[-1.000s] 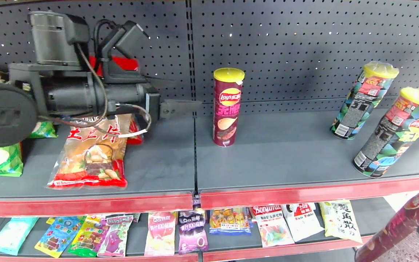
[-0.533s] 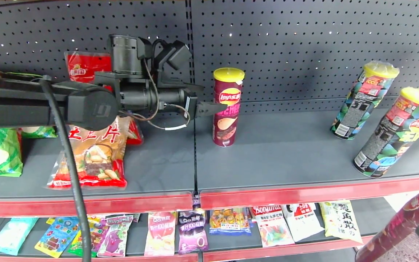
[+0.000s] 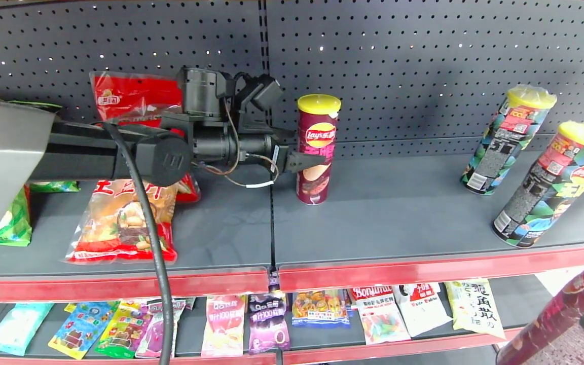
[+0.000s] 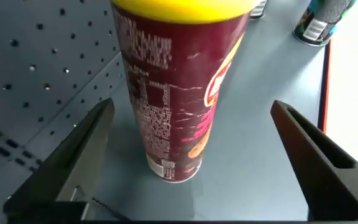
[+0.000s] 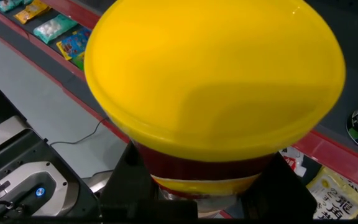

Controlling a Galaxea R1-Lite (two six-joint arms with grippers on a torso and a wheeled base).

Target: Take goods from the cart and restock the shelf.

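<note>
Chips can [image 3: 317,152], maroon with a yellow lid [image 3: 319,104], stands upright near the back of the upper shelf [image 3: 398,213], close to the pegboard wall. It looks like a thin cardboard tube: light, stiff along its length, but easy to dent if squeezed hard. The wrap is glossy and probably slippery. Tall on a small foot, it would tip at a sideways nudge. The best hold is likely across the middle of the body, with the pads flat on the curve. The lid would probably pop off if gripped.

The left gripper [image 4: 192,111] straddles the can at about mid-height. Its jaws are wide apart, one on each side, with a gap showing between each and the tube.

A second can [image 5: 213,81] of the same kind is tilted at the lower right, below the shelf edge. The right gripper [image 5: 204,196] is clamped on its body under the lid.

Two patterned cans [image 3: 507,139] lean well to the right on the same shelf. A snack bag [image 3: 124,218] lies flat to the left, under the left arm.
</note>
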